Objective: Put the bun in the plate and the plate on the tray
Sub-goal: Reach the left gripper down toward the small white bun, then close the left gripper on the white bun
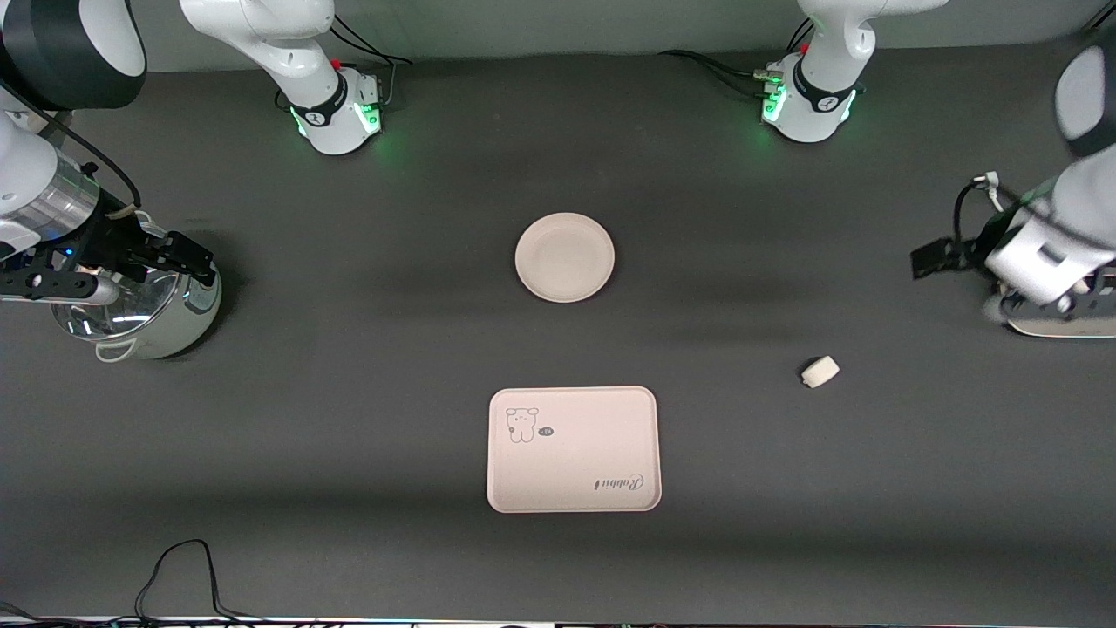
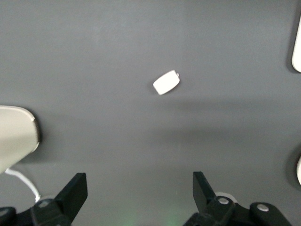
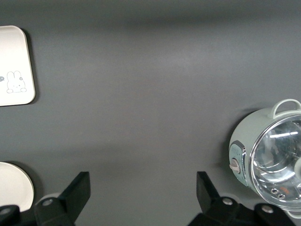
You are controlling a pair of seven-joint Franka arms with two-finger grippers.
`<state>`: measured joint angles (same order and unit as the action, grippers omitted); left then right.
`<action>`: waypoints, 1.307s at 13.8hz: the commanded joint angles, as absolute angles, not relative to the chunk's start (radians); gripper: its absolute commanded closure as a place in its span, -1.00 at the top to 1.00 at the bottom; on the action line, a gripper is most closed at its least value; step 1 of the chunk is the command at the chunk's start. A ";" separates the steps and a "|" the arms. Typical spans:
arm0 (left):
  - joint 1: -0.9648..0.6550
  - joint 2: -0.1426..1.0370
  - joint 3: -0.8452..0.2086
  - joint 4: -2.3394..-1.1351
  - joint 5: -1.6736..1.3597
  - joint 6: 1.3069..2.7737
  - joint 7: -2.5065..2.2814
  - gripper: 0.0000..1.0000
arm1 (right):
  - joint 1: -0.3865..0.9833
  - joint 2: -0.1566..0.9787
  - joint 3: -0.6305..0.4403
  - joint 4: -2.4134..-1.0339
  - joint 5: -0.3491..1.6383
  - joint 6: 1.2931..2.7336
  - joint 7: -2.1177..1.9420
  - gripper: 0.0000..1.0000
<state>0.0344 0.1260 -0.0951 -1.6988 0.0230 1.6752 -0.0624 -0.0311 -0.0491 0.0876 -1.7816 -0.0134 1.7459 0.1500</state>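
On table: bun [image 1: 819,372] lies clear | pot [image 1: 144,310] off to the side of right gripper [image 3: 143,200] | both claws wide, left gripper [image 2: 140,197] too

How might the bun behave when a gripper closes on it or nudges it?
The bun is a small, rounded stub lying on its side on the bare table, so it may roll if nudged. Its smooth, plain surface might slip between fingers. It is probably light.

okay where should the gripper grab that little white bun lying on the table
Probably from straight above, closing across the short rounded sides of the bun, which lies on its side on the bare table. The open left gripper is the closer one; the right gripper waits by the pot.
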 commanded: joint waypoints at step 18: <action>-0.006 0.561 -0.092 -1.924 0.020 2.358 -0.106 0.97 | 0.023 -0.048 0.049 -1.809 0.043 1.761 0.169 1.00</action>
